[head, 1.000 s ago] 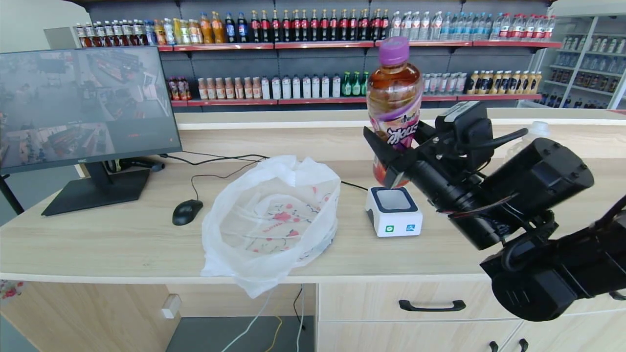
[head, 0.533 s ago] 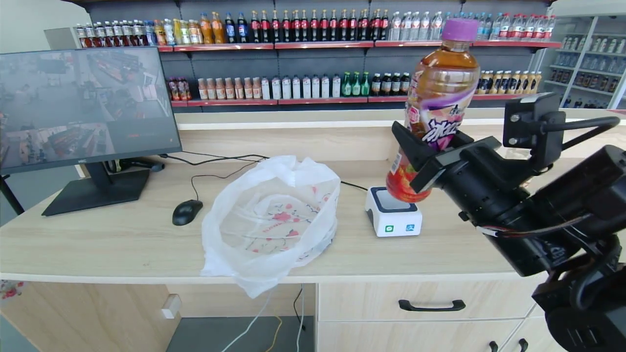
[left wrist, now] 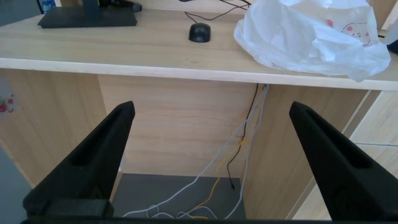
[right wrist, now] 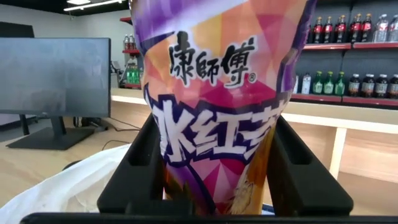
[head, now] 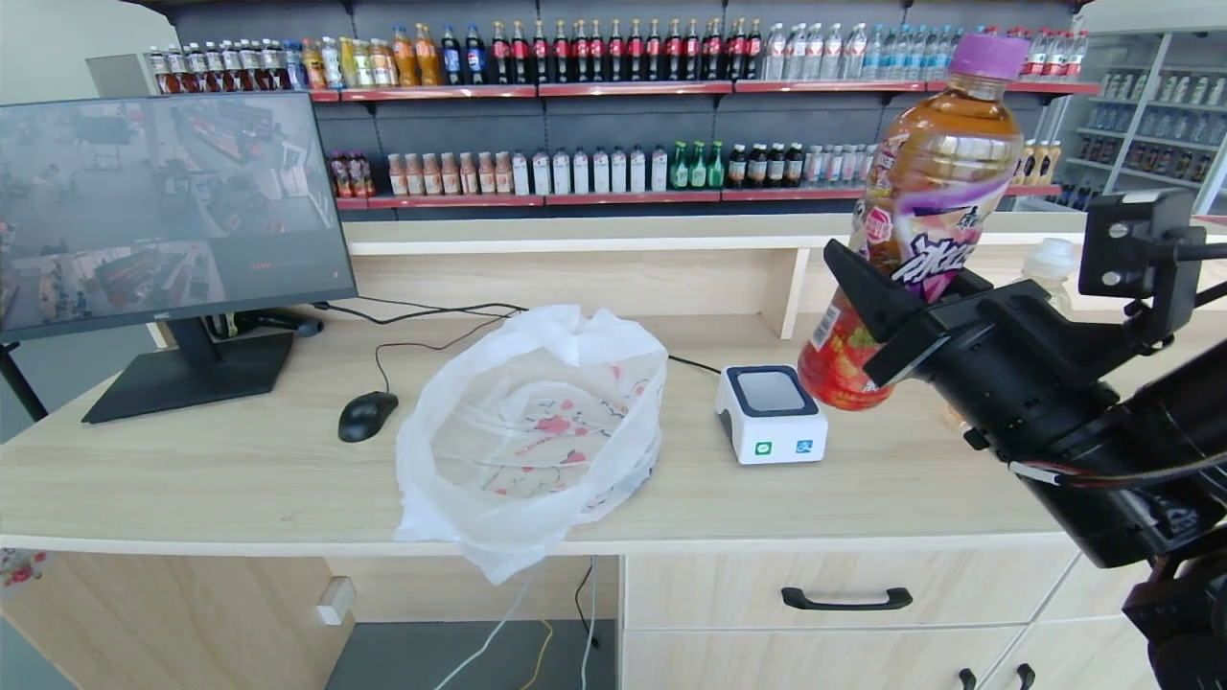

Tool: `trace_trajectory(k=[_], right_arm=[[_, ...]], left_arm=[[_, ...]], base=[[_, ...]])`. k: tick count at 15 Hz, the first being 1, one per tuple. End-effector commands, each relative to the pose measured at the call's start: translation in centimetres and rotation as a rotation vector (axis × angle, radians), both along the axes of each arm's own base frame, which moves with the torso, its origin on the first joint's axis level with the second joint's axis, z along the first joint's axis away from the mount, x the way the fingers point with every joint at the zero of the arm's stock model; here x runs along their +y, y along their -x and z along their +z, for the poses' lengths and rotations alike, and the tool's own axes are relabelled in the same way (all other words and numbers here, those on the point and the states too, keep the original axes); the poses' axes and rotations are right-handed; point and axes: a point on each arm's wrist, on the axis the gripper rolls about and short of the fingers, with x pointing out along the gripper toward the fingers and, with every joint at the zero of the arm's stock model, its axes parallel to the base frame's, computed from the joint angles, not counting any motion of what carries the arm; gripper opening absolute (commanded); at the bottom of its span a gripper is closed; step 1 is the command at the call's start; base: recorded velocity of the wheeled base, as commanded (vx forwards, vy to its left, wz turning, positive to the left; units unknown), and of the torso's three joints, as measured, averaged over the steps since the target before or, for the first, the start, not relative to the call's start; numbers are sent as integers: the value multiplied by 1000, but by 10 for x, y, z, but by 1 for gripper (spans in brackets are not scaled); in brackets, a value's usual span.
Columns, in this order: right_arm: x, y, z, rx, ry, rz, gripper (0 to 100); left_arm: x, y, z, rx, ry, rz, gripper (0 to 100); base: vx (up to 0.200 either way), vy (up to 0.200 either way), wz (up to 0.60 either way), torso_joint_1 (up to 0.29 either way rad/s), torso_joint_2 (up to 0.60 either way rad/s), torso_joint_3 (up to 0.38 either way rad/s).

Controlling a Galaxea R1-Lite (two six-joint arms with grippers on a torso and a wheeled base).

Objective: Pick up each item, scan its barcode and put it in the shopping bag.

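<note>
In 1 sec the right end effector, gripping the bottle, swings it from over the scanner to just right of it & tips it. That's prob. the barcode scan step, w/ the shopping bag next. Left wrist view adds the left end effector, wide apart, low below the surface edge.

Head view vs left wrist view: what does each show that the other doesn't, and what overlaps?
Head view adds: the bottle clamped in the right gripper, raised beside the scanner; the monitor screen; the drink shelves behind.
Left wrist view adds: the left gripper, fingers open, low before the counter's wooden front.
Both: the shopping bag, the mouse, the monitor's base, the countertop, and cables hanging under it.
</note>
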Motion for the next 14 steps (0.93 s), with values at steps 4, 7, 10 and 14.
trace_trajectory(k=[4, 7, 10, 14], right_arm=[[0, -1, -1, 3, -2, 1, 0], [3, -5, -4, 12, 4, 1, 0], [4, -6, -6, 18, 8, 1, 0], [4, -6, -6, 18, 8, 1, 0]], left_arm=[[0, 0, 0, 1, 0, 0, 100], [0, 0, 0, 1, 0, 0, 100], [0, 0, 0, -1, 2, 2, 100], [0, 0, 0, -1, 2, 0, 100]], base=[[0, 0, 0, 0, 0, 0], [0, 0, 0, 0, 0, 0], [0, 200, 0, 2, 2, 6], [0, 200, 0, 4, 6, 1]])
